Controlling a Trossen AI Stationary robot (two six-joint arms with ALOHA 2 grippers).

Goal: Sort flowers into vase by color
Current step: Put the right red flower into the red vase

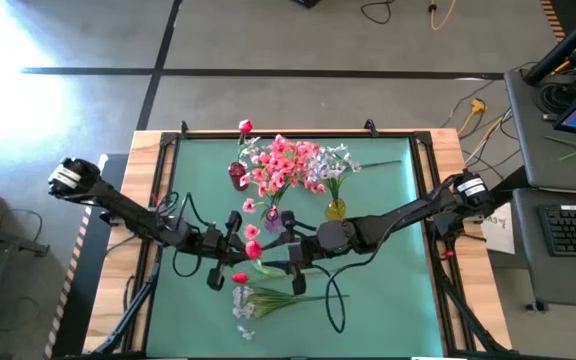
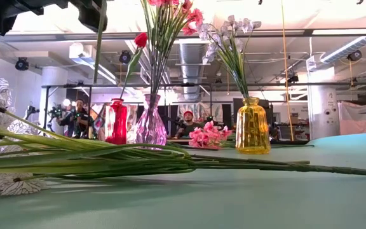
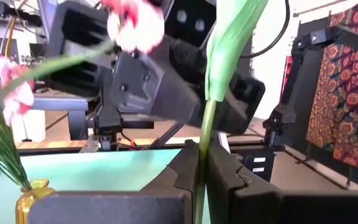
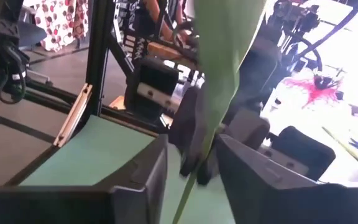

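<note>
My left gripper (image 1: 232, 248) is shut on the green stem (image 3: 202, 155) of a red-blossomed flower (image 1: 253, 250), lifted over the middle of the green table. My right gripper (image 4: 191, 186) faces it from the right and is open. Its fingers stand on either side of the same stem (image 4: 190, 180) with gaps showing. At the far side stand a red vase (image 2: 115, 121) with a red flower, a lilac vase (image 2: 151, 127) with pink flowers and a yellow vase (image 2: 253, 125) with white flowers. White sprays (image 1: 253, 300) lie flat on the near part of the table. My left gripper pinches the thin green stem (image 3: 201, 163) between its two fingers. The fingers come roughly level from the table's left and lie across the stem. The stem stands upright in the hold, rising to a long leaf (image 3: 229, 50), and its lower end (image 2: 99, 44) hangs clear of the table.
A pink spray (image 2: 207, 137) lies on the table between the lilac and yellow vases. Another red blossom (image 1: 238, 278) shows just near of the grippers. Long stems (image 2: 170, 162) stretch across the near table. The wooden table frame (image 1: 153, 150) runs around the green mat.
</note>
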